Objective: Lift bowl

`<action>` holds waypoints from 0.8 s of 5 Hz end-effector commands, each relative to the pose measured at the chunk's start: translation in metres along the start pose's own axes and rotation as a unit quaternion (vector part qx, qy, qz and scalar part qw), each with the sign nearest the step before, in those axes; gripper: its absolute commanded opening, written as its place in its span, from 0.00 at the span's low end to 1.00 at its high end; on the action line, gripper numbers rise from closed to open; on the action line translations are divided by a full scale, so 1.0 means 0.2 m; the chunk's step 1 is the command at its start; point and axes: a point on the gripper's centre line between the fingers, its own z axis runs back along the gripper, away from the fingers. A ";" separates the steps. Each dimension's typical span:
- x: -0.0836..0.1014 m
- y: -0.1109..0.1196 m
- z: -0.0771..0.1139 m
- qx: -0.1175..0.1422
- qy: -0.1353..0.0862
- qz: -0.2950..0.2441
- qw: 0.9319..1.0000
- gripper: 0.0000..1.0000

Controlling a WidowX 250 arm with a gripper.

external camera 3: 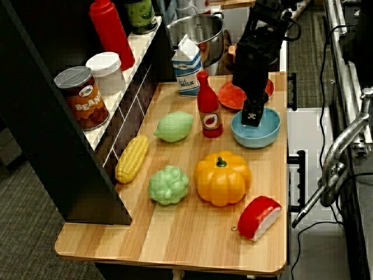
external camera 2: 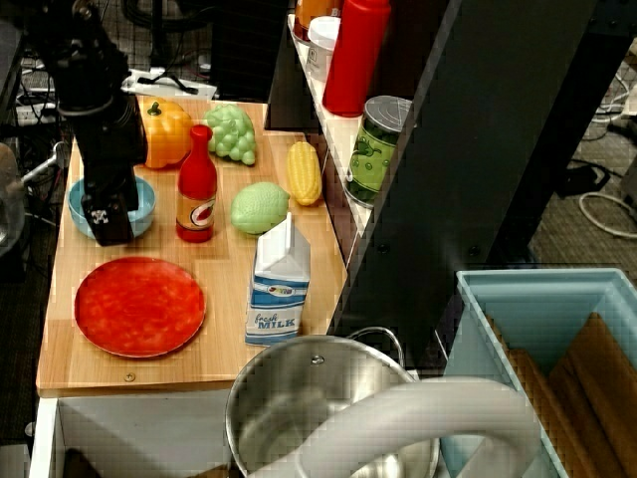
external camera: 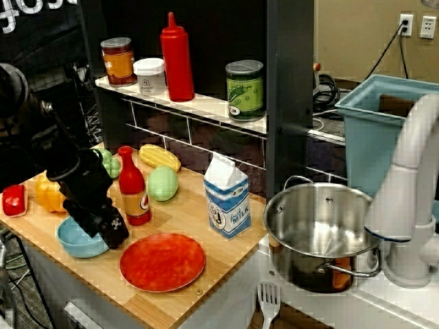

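The light blue bowl (external camera: 77, 240) (external camera 2: 88, 196) (external camera 3: 263, 129) rests on the wooden counter between the red-orange plate (external camera: 162, 261) and the orange pumpkin (external camera 3: 222, 177). My black gripper (external camera: 113, 232) (external camera 2: 107, 221) (external camera 3: 252, 116) points straight down onto the rim on the plate's side of the bowl. Its fingers stand close together across that rim, one inside the bowl, and they hide that part of the rim. The bowl's base appears to sit flat on the wood.
A red sauce bottle (external camera: 133, 188) stands right beside the bowl. A milk carton (external camera: 227, 197), green lime (external camera 3: 173, 126), corn (external camera 3: 132, 158), green grapes (external camera 3: 168, 185) and a red-white piece (external camera 3: 259, 217) lie around. A steel pot (external camera: 322, 229) sits past the counter's end. A shelf (external camera: 206, 104) carries bottles and cans.
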 end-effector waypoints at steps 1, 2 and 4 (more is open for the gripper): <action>0.01 0.06 -0.03 0.007 -0.015 0.022 1.000 0.00; 0.02 0.07 -0.03 0.003 -0.007 0.021 1.000 0.00; 0.06 0.12 0.02 -0.003 0.011 0.041 0.999 0.00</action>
